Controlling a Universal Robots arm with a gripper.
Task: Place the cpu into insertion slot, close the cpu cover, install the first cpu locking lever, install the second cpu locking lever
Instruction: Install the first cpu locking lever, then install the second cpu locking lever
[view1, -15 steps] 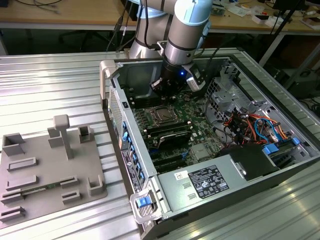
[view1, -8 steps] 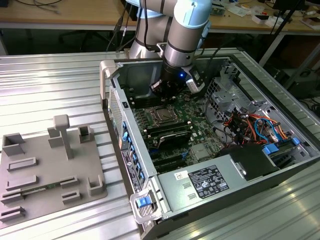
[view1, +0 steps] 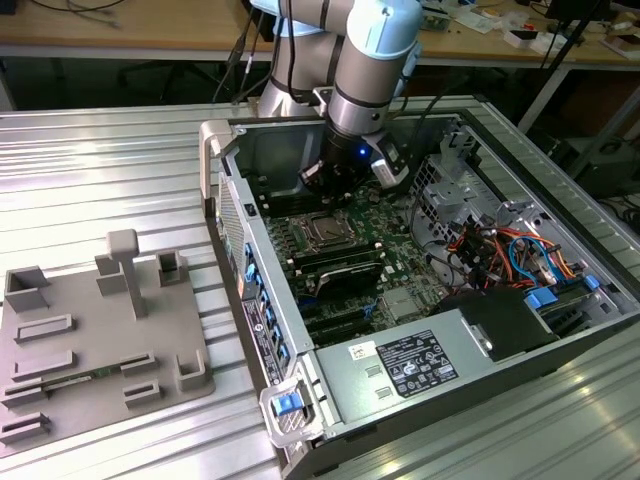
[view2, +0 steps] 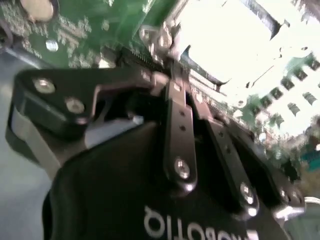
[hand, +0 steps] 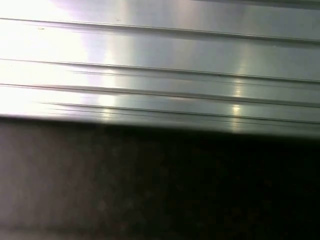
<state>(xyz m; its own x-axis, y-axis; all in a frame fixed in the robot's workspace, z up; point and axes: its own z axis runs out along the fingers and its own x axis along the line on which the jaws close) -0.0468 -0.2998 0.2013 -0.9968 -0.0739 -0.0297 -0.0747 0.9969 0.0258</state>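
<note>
An open computer case (view1: 430, 330) lies on its side on a ribbed metal worktop (view1: 110, 170), filling the centre and right of the exterior view. Its green circuit board (view1: 385, 225) faces up.

A pale blue and grey robot arm (view1: 375, 60) reaches down from the upper middle of the frame into the case. Its black pincer (view1: 328, 183) hangs low over the board, just above the insertion slot (view1: 322, 232) in the picture. I cannot tell from this view whether the pincer is released or clenched, or whether it grasps anything.

The insertion slot sits at centre frame, a square socket with a silver metal rim and a darker square middle. Whether the cpu or the cpu cover lies in that square cannot be made out.

Below the slot run long black memory slots (view1: 340, 270). At the right of the frame are coloured cables (view1: 500, 250), and at lower centre a grey power supply box (view1: 420, 365).

At lower left a grey fixture tray (view1: 95, 345) with upright blocks rests on the worktop.

In the second wrist view, the pincer's black linkage bars (view2: 177, 135) with silver screws cross the frame, with green board (view2: 95, 30) and a bright, washed-out metal area behind them at upper right.

The first wrist view shows ribbed shiny metal (hand: 160, 65) above a dark band.
</note>
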